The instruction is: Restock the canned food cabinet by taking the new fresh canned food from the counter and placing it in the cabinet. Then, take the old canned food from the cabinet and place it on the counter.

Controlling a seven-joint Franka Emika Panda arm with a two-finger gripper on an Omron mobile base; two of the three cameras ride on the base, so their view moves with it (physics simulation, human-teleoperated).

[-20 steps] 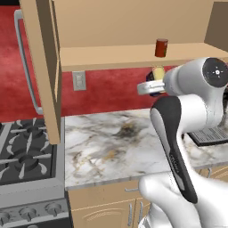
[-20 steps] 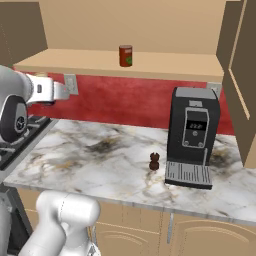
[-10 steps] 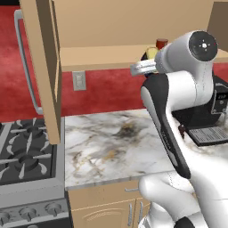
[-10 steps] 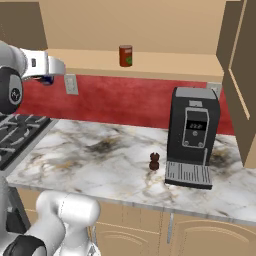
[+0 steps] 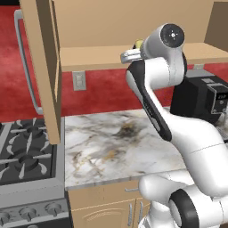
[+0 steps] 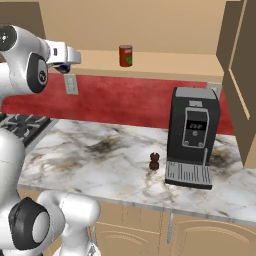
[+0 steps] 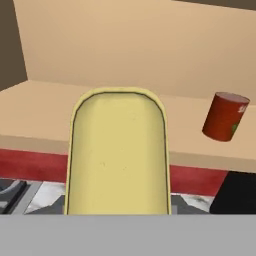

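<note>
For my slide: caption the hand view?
Hand holds yellow can before cabinet shelf; red-orange can stands there.

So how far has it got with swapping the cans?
Nothing is finished yet. The tool is shut on the new can, raised to the front edge of the cabinet shelf but not set down. The old red can stands on the shelf and has yet to go to the counter.

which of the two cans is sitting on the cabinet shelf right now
The red-orange can stands upright on the shelf, free of the tool. The other can, yellow-topped, is held in the tool short of the shelf's front edge.
</note>
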